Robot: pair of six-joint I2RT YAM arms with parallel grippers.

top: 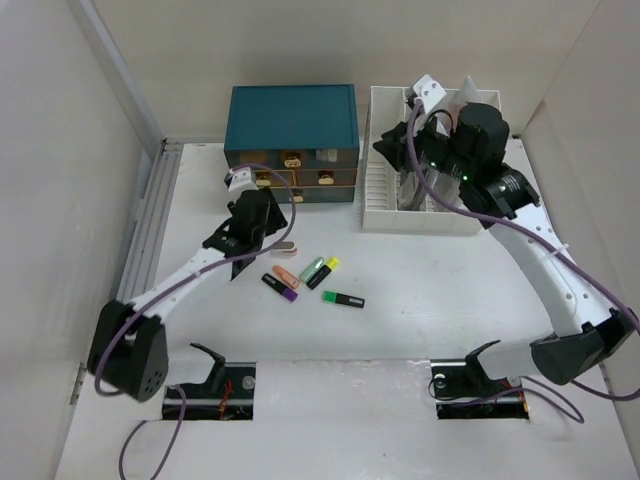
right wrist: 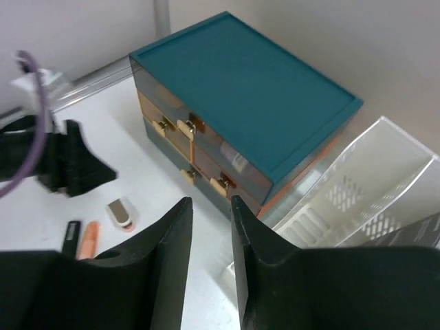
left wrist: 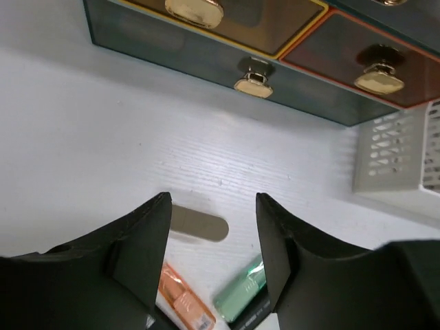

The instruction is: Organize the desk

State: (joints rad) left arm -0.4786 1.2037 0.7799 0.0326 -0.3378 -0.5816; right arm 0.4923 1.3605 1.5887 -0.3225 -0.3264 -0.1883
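Note:
The white desk (top: 430,300) carries several highlighters: orange (top: 285,276), purple-capped black (top: 280,288), green (top: 314,268), yellow (top: 328,270) and a green-and-black one (top: 343,299). A small beige oblong piece (top: 285,250) lies just beyond them. My left gripper (top: 270,236) is open and empty, well above the desk near that piece (left wrist: 199,224), with the orange (left wrist: 184,301) and green (left wrist: 240,292) highlighters between its jaws in the left wrist view. My right gripper (top: 390,145) hangs high over the left end of the file rack, jaws a narrow gap apart with nothing between them (right wrist: 211,201).
A teal drawer cabinet (top: 292,125) with brass handles stands at the back, its drawers closed (left wrist: 253,82). A white slotted file rack (top: 385,205) stands to its right. White walls close in the desk on the left, back and right.

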